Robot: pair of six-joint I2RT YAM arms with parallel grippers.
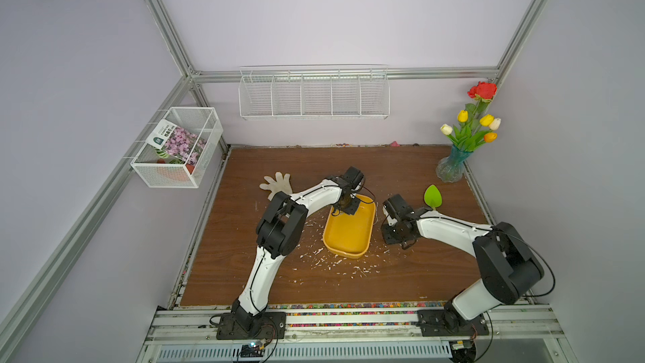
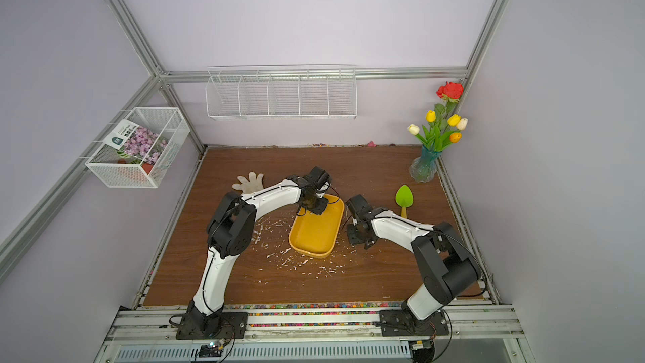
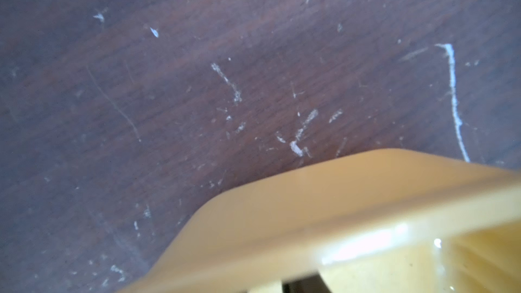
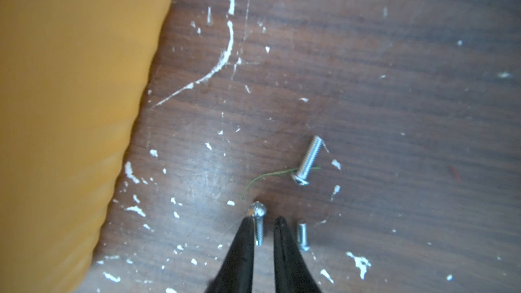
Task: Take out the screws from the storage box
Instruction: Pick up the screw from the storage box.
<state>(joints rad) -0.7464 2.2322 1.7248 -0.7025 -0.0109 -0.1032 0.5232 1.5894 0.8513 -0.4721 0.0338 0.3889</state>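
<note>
I work on a brown wood-grain tabletop (image 1: 415, 172) littered with white flecks (image 1: 318, 251), inside lavender walls. Both top views show my left gripper (image 1: 346, 206) down at the 12 o'clock end of the storage box (image 1: 349, 235); I cannot tell how wide it stands. Only the right wrist view shows the screws (image 4: 308, 160), on the wood at the box's 3 o'clock. One screw (image 4: 257, 210) lies unclamped between the slightly parted jaws of my right gripper (image 4: 264, 219).

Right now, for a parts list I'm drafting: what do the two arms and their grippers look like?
Left arm and right arm: white rounded shells, bulky black joints, thin black cables running alongside. Right gripper has slim, tapered black fingers.
</note>
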